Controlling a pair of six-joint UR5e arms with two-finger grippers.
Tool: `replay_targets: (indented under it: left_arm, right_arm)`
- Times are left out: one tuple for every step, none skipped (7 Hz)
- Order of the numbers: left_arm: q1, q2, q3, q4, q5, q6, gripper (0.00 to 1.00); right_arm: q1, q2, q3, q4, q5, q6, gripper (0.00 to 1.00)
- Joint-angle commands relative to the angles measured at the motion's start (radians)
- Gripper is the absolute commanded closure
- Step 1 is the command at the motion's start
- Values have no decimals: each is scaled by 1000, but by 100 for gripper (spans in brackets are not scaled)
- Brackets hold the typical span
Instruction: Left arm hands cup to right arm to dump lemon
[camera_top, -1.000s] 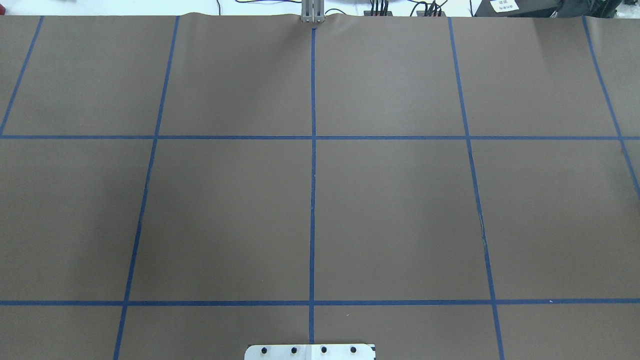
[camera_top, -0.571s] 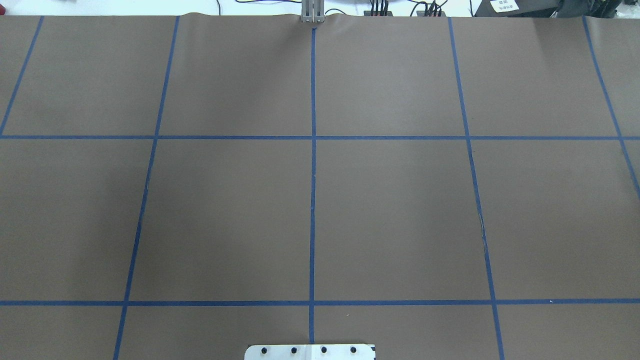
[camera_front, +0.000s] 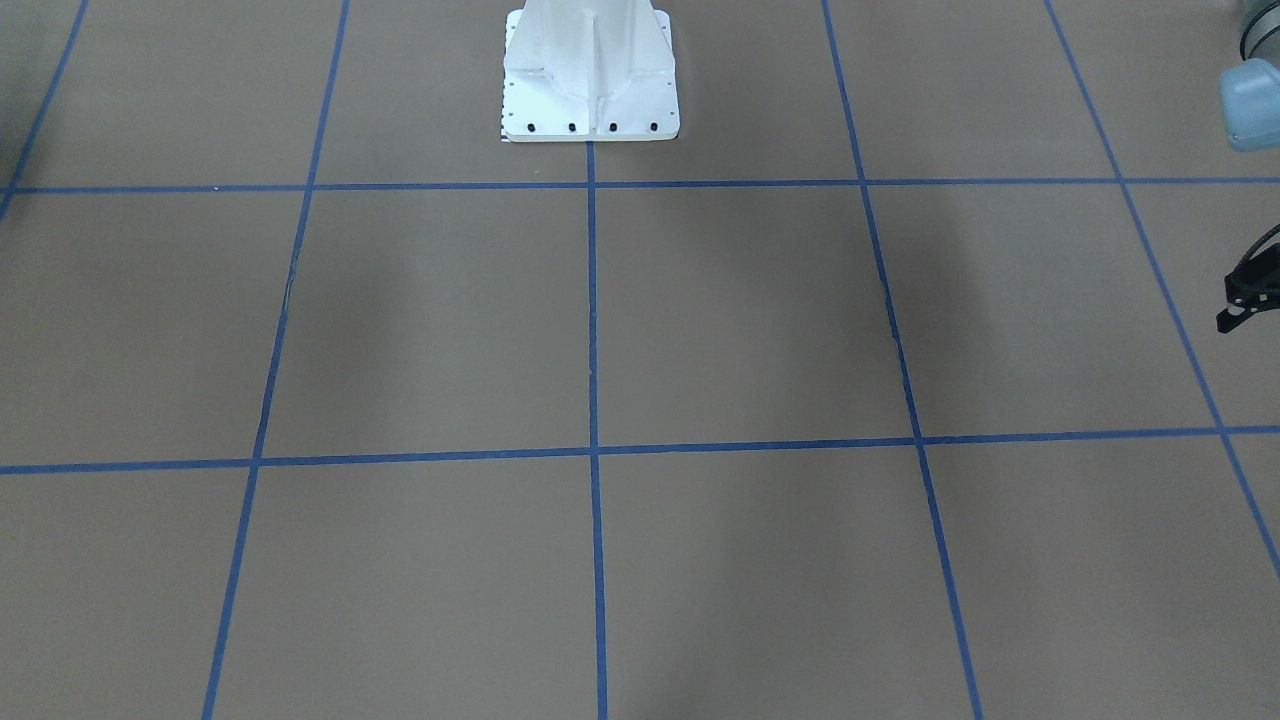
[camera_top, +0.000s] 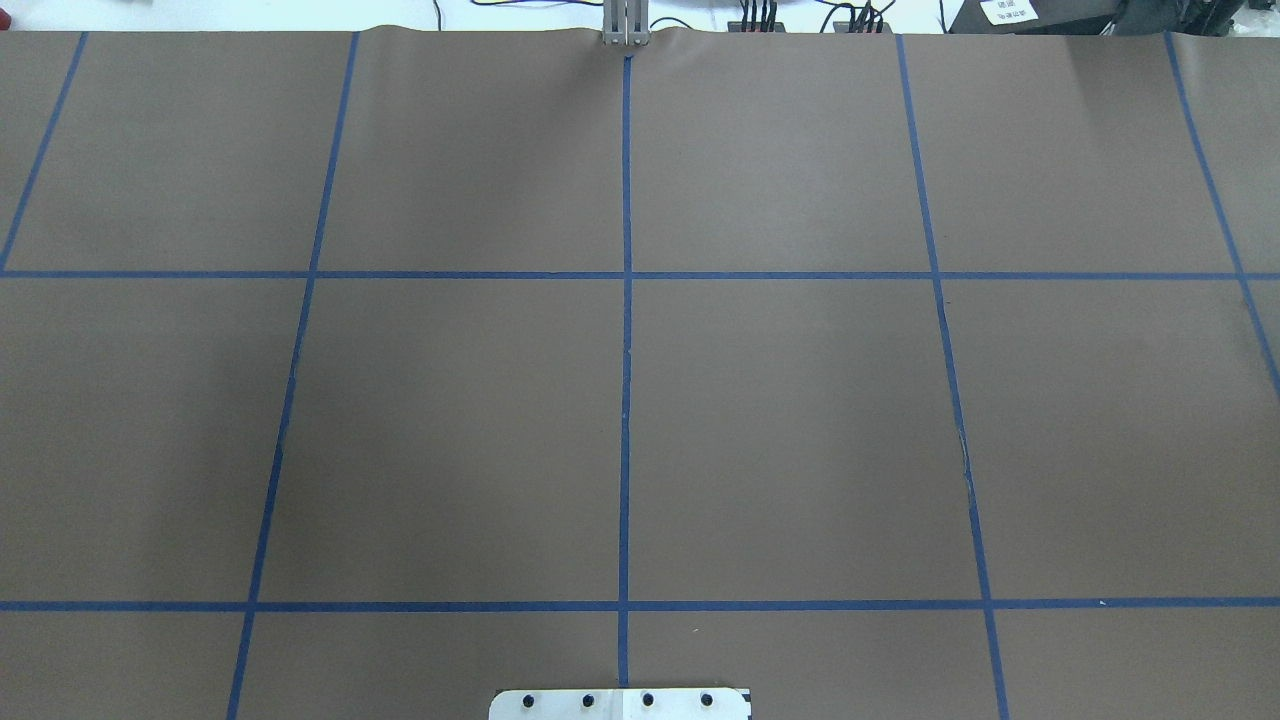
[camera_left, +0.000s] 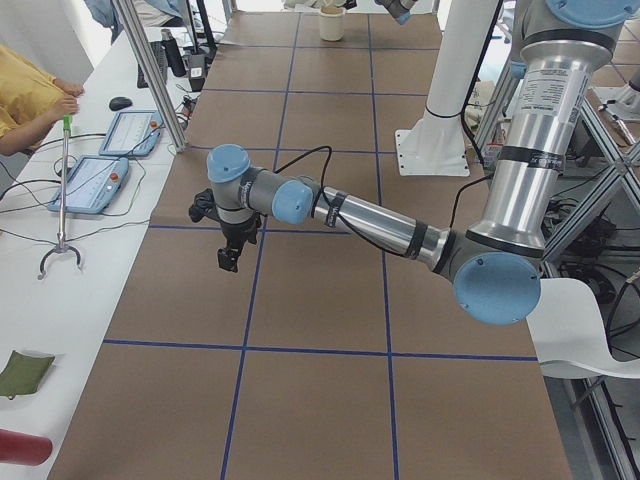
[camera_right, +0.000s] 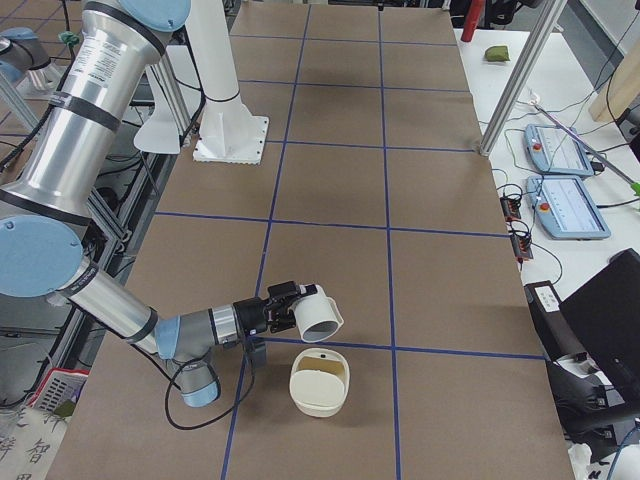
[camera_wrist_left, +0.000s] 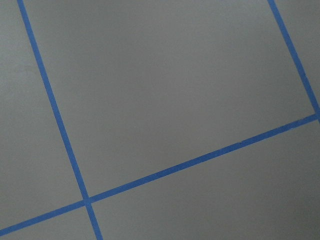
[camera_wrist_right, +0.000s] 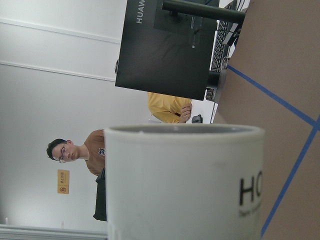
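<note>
Far out on the robot's left: silver-grey left arm with light-blue joint caps (camera_left: 370, 225), stretched across the brown paper tabletop with its blue tape grid (camera_top: 450, 420). Black left pincer (camera_left: 229, 262) pointing straight down, hanging well above the paper beside a blue tape line. Wide or narrow? Wide, though only a side view and a black sliver at the front-facing view's right edge. From the left wrist camera, brown paper and two crossings of blue tape.

Centre now: white bolted pedestal (camera_front: 590, 75) standing on the middle tape line at the robot's edge of the tabletop.

And over to the right: silver-grey right arm with light-blue caps (camera_right: 120, 305), elbow down, forearm running level well above the paper. At its tip, black right pincer (camera_right: 285, 308) with the white ceramic mug with black lettering (camera_right: 322, 312) right at the fingers, clear of the tabletop, tipped onto its side, grey mouth facing outward and down. Grip width impossible to read from the side. Just below the mug in that view, a cream-white rounded tub (camera_right: 320, 382) sitting on the paper, not touching it. Right wrist camera filled by the mug's wall, letters "HO" showing; behind it a black monitor (camera_wrist_right: 170, 45) and a man in a brown shirt with glasses (camera_wrist_right: 75, 150).
</note>
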Motion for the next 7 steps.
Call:
replay_targets:
  left_arm:
    - [0,0,0,-2,-1,0,0]
    - [0,0,0,-2,-1,0,0]
    - [0,-2,-2,-2,-1,0,0]
    - [0,-2,-2,-2,-1,0,0]
    - [0,-2,-2,-2,-1,0,0]
    - [0,-2,-2,-2,-1,0,0]
    - [0,-3,-2,-2,-1,0,0]
  right_arm:
    - [8,8,-6,24,-48,129,100]
    - [10,22,-11,26,-93,178,100]
    - [10,31,-12,26,-156,242,100]
    - [10,41,-12,26,-170,267,100]
    - [10,48,-12,26,-174,318,100]
    - [10,51,-11,28,-178,387,100]
    - [10,56,-14,69,-183,422,100]
